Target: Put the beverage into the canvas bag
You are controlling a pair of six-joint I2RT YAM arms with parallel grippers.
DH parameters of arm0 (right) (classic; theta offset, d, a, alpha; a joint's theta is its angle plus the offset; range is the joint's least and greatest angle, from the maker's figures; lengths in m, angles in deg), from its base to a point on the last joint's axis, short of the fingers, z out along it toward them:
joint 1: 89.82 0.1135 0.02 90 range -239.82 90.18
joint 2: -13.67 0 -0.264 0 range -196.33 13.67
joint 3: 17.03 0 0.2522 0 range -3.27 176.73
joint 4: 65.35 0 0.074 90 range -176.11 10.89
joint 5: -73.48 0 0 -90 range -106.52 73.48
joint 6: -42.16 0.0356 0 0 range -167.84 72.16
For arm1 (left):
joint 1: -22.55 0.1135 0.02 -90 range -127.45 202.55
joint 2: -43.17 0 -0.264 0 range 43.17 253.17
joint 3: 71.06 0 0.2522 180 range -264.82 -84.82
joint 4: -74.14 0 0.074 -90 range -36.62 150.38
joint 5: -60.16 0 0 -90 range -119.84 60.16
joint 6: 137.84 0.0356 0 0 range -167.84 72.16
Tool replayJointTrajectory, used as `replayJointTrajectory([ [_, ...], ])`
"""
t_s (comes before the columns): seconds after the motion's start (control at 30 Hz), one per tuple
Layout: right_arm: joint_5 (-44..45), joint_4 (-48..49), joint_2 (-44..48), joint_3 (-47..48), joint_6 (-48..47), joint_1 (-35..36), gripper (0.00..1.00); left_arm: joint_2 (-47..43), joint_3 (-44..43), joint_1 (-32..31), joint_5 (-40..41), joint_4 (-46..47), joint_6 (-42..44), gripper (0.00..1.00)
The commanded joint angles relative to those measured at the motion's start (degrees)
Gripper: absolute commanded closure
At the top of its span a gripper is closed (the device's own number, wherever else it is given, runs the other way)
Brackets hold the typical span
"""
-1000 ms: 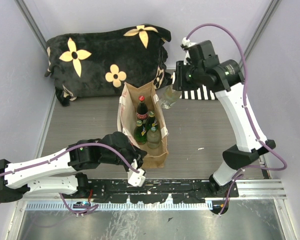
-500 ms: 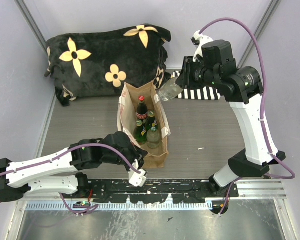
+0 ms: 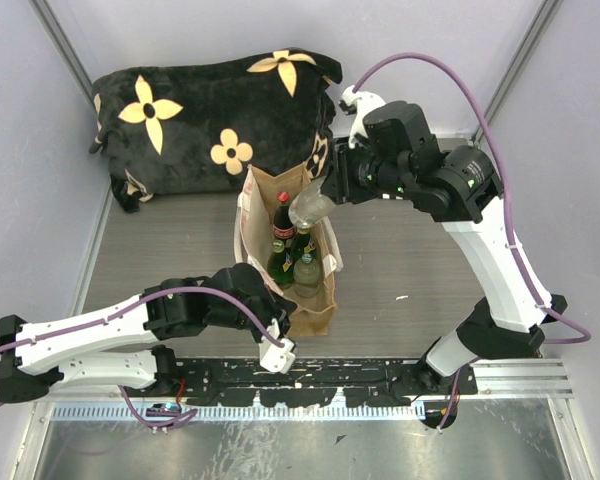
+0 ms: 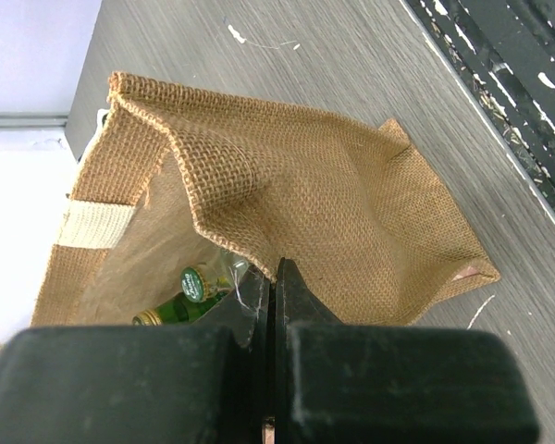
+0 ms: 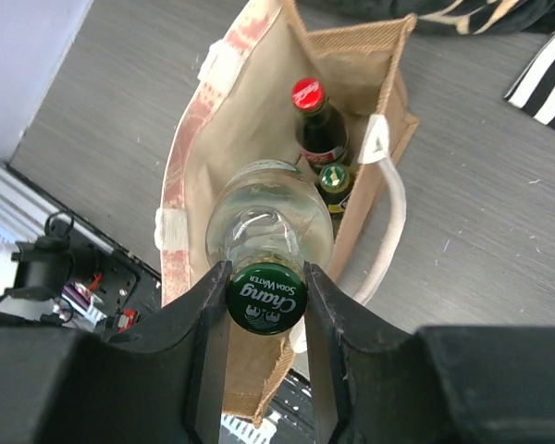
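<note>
Low in the centre of the overhead view, my left claw point(image 3: 278, 335) is pinched shut on the near brown rim of the canvas bag point(image 3: 318, 312), which stands upright mid-frame, mouth open, with other bottles point(image 3: 292, 255) inside. Just above it in the frame, my right claw point(image 5: 266, 298) is clamped around the neck of a clear soda water bottle point(image 5: 269, 222), hanging over the far part of the opening. I judge this the lowering step: next, line up with a free gap, descend, then let go

The clear bottle point(image 5: 270, 227) tilts above the upright open canvas bag point(image 3: 311, 317).
</note>
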Motion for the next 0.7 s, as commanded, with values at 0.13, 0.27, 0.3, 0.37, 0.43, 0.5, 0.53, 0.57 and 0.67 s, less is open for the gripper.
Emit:
replayJointTrajectory([
  [0.13, 5.2, 9.8, 3.7, -7.1, 1.9, 9.3, 0.99, 2.2, -3.2, 0.7, 2.4, -0.7, -9.0, 1.0],
  [0.27, 5.1, 10.0, 4.1, -11.0, 2.6, 11.7, 0.99, 1.7, -4.6, 0.8, 1.9, -2.3, -10.4, 1.0],
  [0.3, 5.1, 10.3, 4.2, -12.1, 2.8, 12.1, 0.99, 1.2, -4.2, 0.8, 1.8, -2.2, -10.2, 1.0],
  [0.37, 4.9, 10.9, 4.7, -14.4, 3.1, 12.7, 0.99, 0.3, -3.6, 0.8, 1.6, -2.1, -9.7, 1.0],
  [0.43, 4.8, 11.7, 5.2, -16.9, 3.5, 13.4, 0.99, -0.4, -3.2, 0.7, 1.6, -2.3, -9.8, 1.0],
  [0.5, 4.7, 12.8, 5.8, -19.5, 4.0, 13.9, 0.99, -1.0, -3.2, 0.8, 1.5, -2.1, -10.6, 1.0],
  [0.53, 4.7, 13.4, 6.0, -20.6, 4.2, 14.0, 0.99, -1.3, -3.3, 0.8, 1.7, -2.0, -11.1, 0.99],
  [0.57, 4.7, 14.0, 6.4, -22.0, 4.4, 14.0, 0.99, -1.6, -3.5, 0.7, 2.0, -1.9, -11.7, 0.96],
  [0.67, 4.8, 16.2, 6.9, -25.7, 4.8, 14.1, 0.99, -2.5, -4.8, 0.8, 3.5, -0.6, -15.2, 0.85],
])
